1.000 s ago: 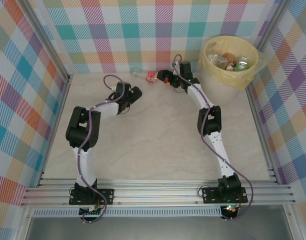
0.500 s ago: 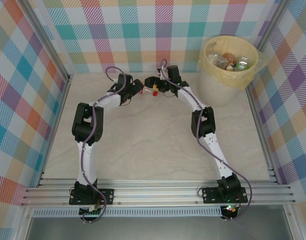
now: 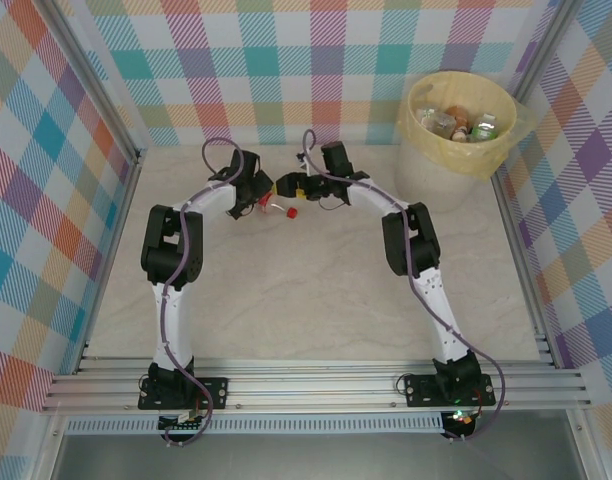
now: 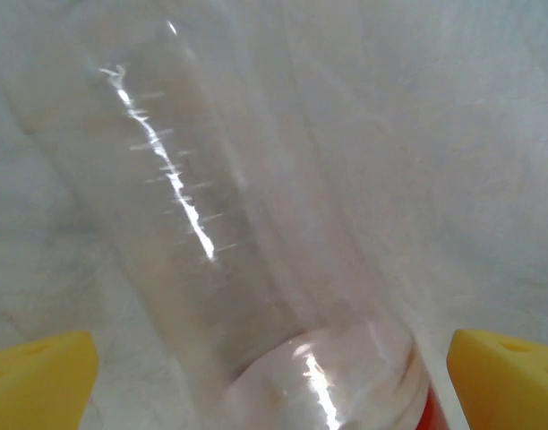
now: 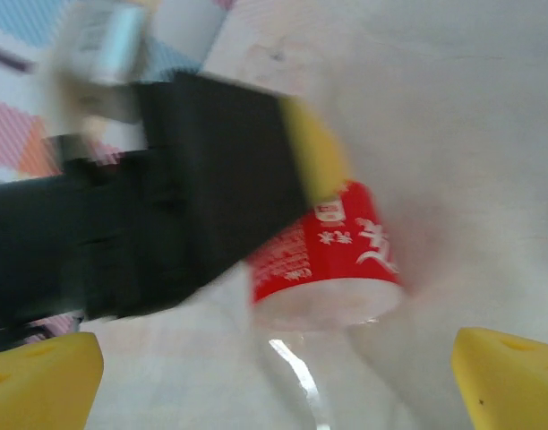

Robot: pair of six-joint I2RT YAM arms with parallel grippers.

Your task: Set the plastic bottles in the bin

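One clear plastic bottle (image 3: 277,207) with a red label and cap lies on the table at the back middle. My left gripper (image 3: 262,188) and right gripper (image 3: 289,185) meet tip to tip just behind it, both open. In the left wrist view the clear bottle (image 4: 256,224) runs between my open left gripper's (image 4: 274,385) yellow fingertips (image 4: 41,376). In the right wrist view the red-labelled bottle (image 5: 332,246) lies ahead of my open right gripper (image 5: 274,385), beside the left gripper's black finger (image 5: 193,188). The pale-yellow bin (image 3: 456,158) at the back right holds several bottles (image 3: 456,122).
Checked walls close the table at the back and both sides, with metal posts at the back corners. The bin stands tight in the back right corner. Pale tabletop (image 3: 306,290) stretches between the arms toward the near rail.
My right arm has swung inward, and the grippers now meet at the back middle. The red-labelled bottle has shifted from near the back wall toward the front. Both grippers stayed open.
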